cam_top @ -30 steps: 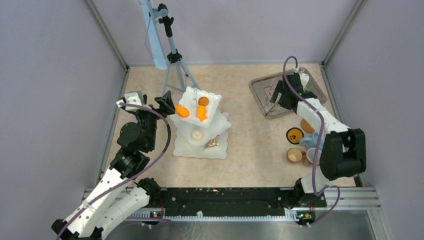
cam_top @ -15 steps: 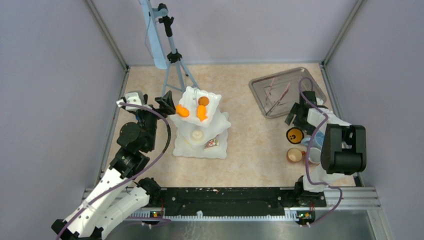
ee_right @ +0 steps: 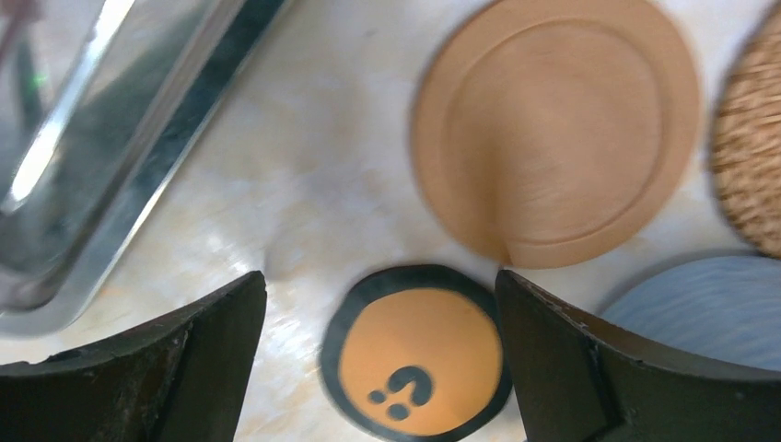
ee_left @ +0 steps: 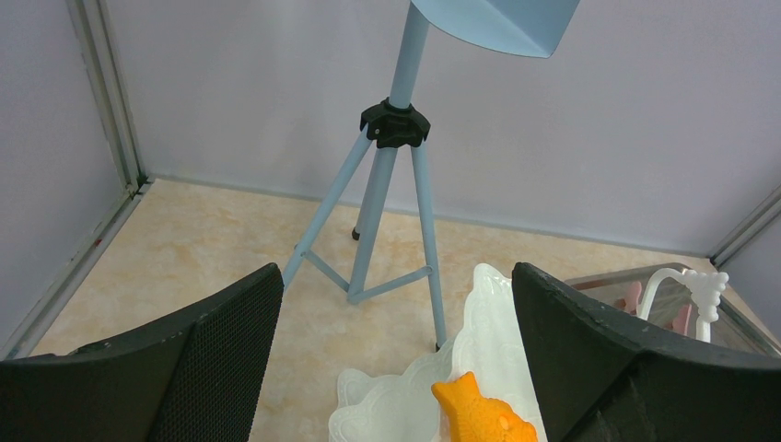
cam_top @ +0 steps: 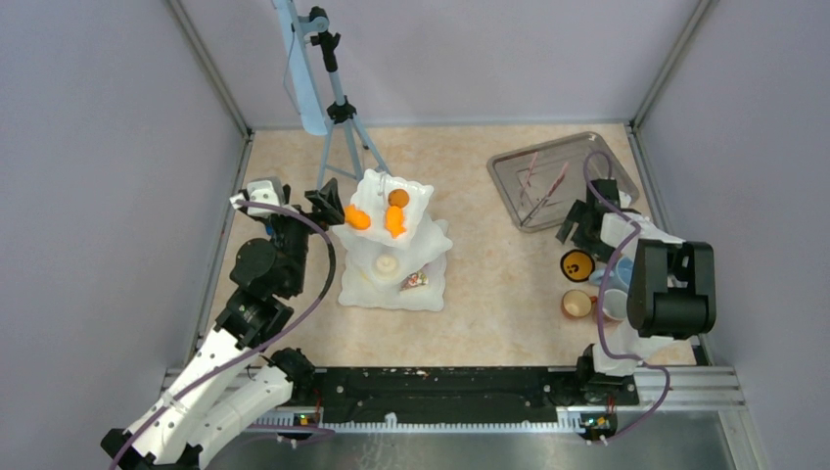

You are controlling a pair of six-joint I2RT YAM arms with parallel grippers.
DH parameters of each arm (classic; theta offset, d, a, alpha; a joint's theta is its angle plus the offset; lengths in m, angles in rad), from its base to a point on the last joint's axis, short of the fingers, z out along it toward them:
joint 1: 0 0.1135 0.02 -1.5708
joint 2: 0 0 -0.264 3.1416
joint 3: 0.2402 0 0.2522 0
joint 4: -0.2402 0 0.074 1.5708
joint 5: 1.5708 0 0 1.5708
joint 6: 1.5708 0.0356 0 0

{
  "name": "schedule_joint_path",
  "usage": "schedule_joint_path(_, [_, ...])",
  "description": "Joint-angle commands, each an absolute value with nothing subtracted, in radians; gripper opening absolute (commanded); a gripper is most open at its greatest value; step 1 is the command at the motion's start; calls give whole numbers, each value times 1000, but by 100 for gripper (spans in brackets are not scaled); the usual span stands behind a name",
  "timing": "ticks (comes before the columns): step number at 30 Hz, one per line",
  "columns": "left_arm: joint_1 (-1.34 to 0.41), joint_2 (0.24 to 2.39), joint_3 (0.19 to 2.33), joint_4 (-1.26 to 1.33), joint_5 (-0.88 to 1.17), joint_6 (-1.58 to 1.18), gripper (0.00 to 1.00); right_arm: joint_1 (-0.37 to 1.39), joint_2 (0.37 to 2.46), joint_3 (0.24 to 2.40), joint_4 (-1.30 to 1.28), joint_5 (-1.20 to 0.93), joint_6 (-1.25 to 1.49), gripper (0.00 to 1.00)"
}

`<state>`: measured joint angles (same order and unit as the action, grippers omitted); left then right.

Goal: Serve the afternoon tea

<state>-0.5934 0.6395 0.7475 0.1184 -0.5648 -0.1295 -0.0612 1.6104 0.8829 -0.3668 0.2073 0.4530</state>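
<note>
The orange pastries [cam_top: 394, 220] sit atop the white stand [cam_top: 438, 238], the mugs [cam_top: 577, 305] wait near your right gripper [ee_right: 376, 276], which has left the metal tray [cam_top: 509, 163] and hangs wide open, empty, over the orange coaster [ee_right: 419, 359], so the coaster looks next; your left gripper [ee_left: 394, 276] gapes empty too.

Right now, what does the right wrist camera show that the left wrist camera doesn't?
Only the right wrist: an orange disc with a black rim and a larger tan disc beyond it. Only the left wrist: a blue tripod, the white tiered stand and an orange pastry on it. Both: the beige table, and open, empty jaws, on the right gripper and the left gripper.
</note>
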Motion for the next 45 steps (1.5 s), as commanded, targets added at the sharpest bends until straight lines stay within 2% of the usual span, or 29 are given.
schedule_joint_path(1, [-588, 648, 770, 138, -551, -136, 99, 17, 1579, 792, -309, -72, 537, 90])
schedule_joint_path(6, [-590, 655, 772, 136, -549, -137, 99, 153, 1468, 743, -233, -235, 662, 90])
schedule_joint_path(9, [-590, 656, 773, 136, -550, -136, 99, 176, 1401, 764, -278, -227, 660, 90])
schedule_joint_path(16, [-590, 654, 774, 133, -543, -139, 99, 175, 1379, 848, -561, 159, 485, 90])
schedule_joint_path(21, [-590, 656, 773, 133, -537, -141, 99, 163, 1331, 753, -544, 127, 497, 91])
schedule_joint_path(27, [-589, 662, 774, 132, -534, -143, 99, 153, 1328, 719, -589, 234, 624, 93])
schedule_joint_path(31, [-589, 655, 773, 130, -534, -144, 99, 190, 1332, 695, -530, 152, 677, 94])
schedule_joint_path(37, [-589, 663, 776, 129, -536, -143, 99, 357, 1356, 739, -377, -21, 795, 93])
schedule_joint_path(40, [-588, 664, 775, 129, -536, -143, 99, 377, 1359, 778, -343, -13, 767, 93])
schedule_joint_path(45, [-590, 661, 776, 129, -535, -143, 99, 378, 1354, 828, -447, 63, 617, 93])
